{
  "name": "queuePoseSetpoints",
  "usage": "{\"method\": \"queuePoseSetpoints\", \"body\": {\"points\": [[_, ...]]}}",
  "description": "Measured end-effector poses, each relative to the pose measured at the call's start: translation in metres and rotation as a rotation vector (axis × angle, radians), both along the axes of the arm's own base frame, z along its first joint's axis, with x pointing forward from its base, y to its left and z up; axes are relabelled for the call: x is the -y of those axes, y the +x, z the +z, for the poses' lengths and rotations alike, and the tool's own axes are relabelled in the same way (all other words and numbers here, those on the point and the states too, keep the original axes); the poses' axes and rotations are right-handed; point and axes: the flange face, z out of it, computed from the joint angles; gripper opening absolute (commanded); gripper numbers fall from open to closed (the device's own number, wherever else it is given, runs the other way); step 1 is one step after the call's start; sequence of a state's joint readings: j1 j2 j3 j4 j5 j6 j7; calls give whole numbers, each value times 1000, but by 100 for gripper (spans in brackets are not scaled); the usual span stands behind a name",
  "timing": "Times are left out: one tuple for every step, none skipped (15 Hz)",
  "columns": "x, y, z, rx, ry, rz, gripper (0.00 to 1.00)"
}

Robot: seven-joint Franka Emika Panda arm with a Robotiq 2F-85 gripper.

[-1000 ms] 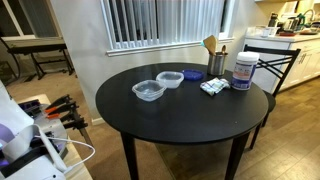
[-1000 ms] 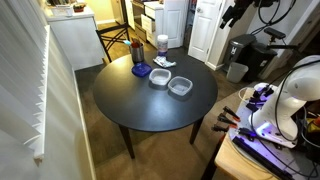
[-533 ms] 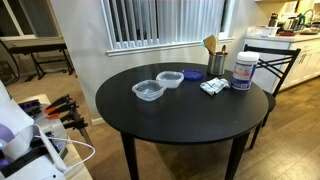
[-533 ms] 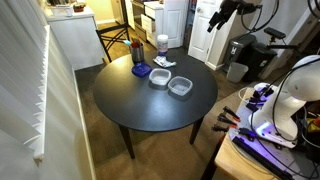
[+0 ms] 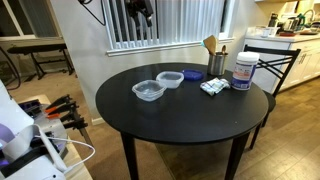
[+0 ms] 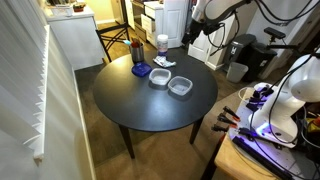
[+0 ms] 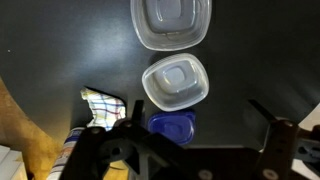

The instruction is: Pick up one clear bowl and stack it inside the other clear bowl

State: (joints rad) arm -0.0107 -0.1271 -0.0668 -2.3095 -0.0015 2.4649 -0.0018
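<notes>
Two small clear plastic bowls sit side by side on the round black table [image 5: 190, 115]. One clear bowl [image 5: 148, 91] [image 6: 180, 87] [image 7: 171, 20] lies nearer the table's middle and looks greyish. The other clear bowl [image 5: 170, 79] [image 6: 159, 79] [image 7: 175, 82] lies beside a blue lid; their tints are hard to tell apart at this size. Both are empty and apart from each other. My gripper [image 5: 140, 10] [image 6: 190, 34] [image 7: 195, 125] hangs high above the table, open and empty. In the wrist view its dark fingers [image 7: 268, 112] straddle the blue lid, with both bowls beyond them.
A blue lid [image 7: 172, 126] [image 5: 192, 74] [image 6: 141, 70], a patterned cloth [image 5: 212, 87], a white jar [image 5: 243, 70] and a holder with wooden utensils [image 5: 214, 58] stand at the table's far side. A chair [image 5: 275, 60] is behind it.
The arm has swung in over the table: it has entered the top of one exterior view and moved left and down in the other. The bowls have not moved.
</notes>
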Motion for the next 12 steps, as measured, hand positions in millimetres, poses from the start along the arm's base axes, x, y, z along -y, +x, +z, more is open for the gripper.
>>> {"method": "queuePoseSetpoints", "body": {"points": [[-8, 12, -14, -18, -2, 13, 100], [-15, 22, -28, -36, -3, 21, 100], [-20, 32, -42, -59, -3, 27, 100], [-24, 41, -57, -81, -3, 32, 100], [-27, 50, -72, -102, -3, 35, 100], [-29, 58, -86, -121, -3, 38, 100], [-30, 66, -99, -137, -3, 40, 100], [-31, 74, -111, -150, -6, 41, 100], [-31, 82, -123, -163, -7, 40, 100], [-31, 89, -134, -174, -8, 40, 100], [-31, 95, -144, -184, -8, 41, 100], [-32, 101, -153, -192, -8, 43, 100]]}}
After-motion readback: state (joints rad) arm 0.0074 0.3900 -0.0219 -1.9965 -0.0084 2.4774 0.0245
